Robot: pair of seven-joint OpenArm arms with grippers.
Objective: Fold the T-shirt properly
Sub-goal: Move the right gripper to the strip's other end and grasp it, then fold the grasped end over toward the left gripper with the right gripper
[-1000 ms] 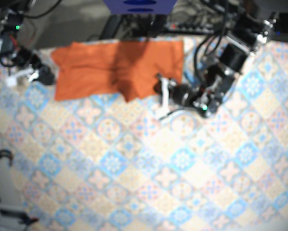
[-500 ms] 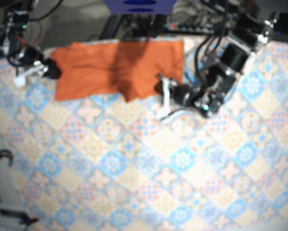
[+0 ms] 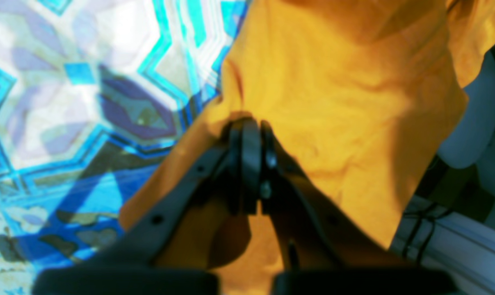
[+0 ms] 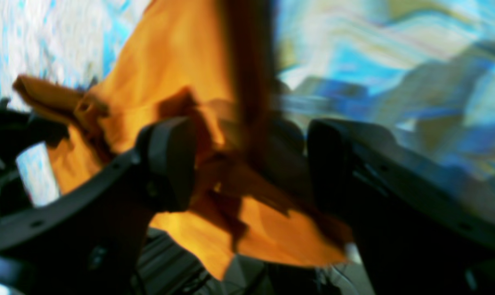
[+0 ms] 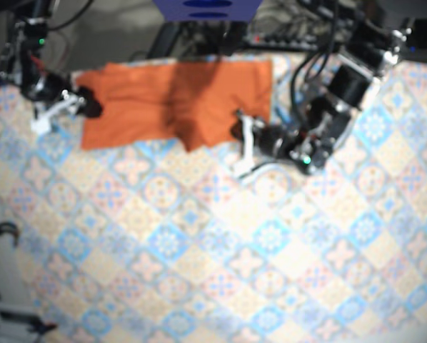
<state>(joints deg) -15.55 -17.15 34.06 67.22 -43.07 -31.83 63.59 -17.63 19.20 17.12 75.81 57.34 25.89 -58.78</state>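
Though soft in focus, takes in the whole layout from the base view alone: the T-shirt (image 5: pixel 178 96) spread at 12 o'clock on the surface (image 5: pixel 199 250), close to the far edge, with the right gripper (image 5: pixel 85 106) at its 9 o'clock end and the left gripper (image 5: pixel 243 139) at its 4 o'clock corner. Shows too, only from there, a dark blue object (image 5: pixel 206 8) beyond the surface at 12 o'clock. Cannot settle either grip from that height.

Gets that from the wrist views instead. From the left wrist, finds the fingers (image 3: pixel 251 155) pressed together, clamped on a pinch of the cloth, with creases running up to the tips and the patterned surface at 9 o'clock of the frame. From the right wrist, finds the fingers (image 4: pixel 169 159) apart, with a bunched edge of the cloth between them; too smeared to tell whether it touches the pads.

Reads as orange from above, more amber-yellow close up. Lies as a wide rectangle, mostly flat, with a shadowed band down the middle and a fold bulging toward 6 o'clock along the near edge. Rests on a cover of blue, peach and cream tile motifs.
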